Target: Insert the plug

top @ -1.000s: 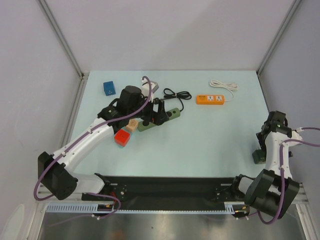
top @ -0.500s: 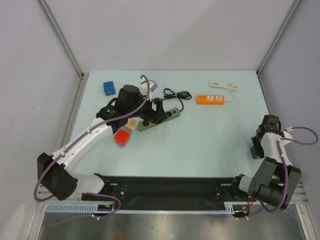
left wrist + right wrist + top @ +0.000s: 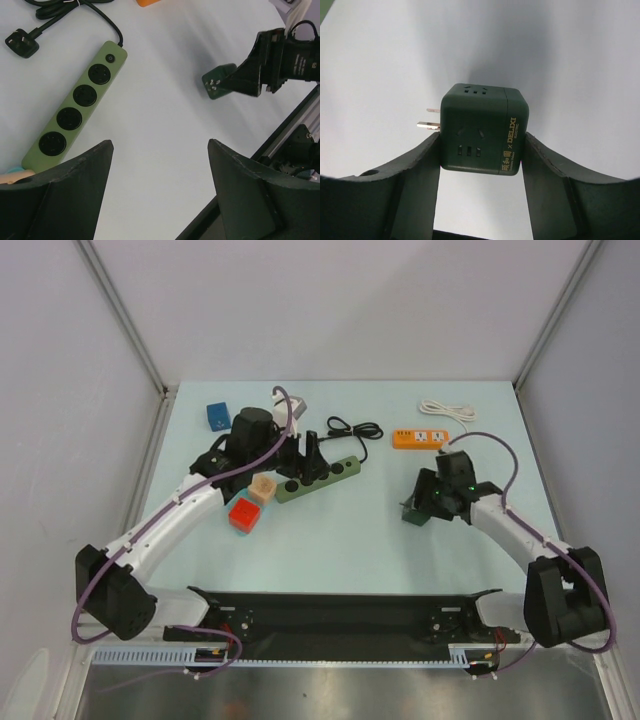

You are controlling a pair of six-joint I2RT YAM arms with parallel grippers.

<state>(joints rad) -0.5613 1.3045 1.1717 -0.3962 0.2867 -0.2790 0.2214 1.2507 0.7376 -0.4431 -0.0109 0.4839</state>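
I'm looking at a pale blue table (image 3: 380,550) boxed by grey walls on three sides. My right hand (image 3: 480,150) clamps the dark green cube plug (image 3: 480,132) by its sides, right of centre. My left hand (image 3: 160,145) hovers wide, holding nothing, over the green power strip (image 3: 75,107) just left of centre.

A second ago the right arm sat folded at the right edge; it has swung inward (the left barely moved).

Bare table lies between plug and strip. An orange strip (image 3: 420,439) sits just beyond the right hand, and the red block (image 3: 244,513) crowds the green strip's near-left end.
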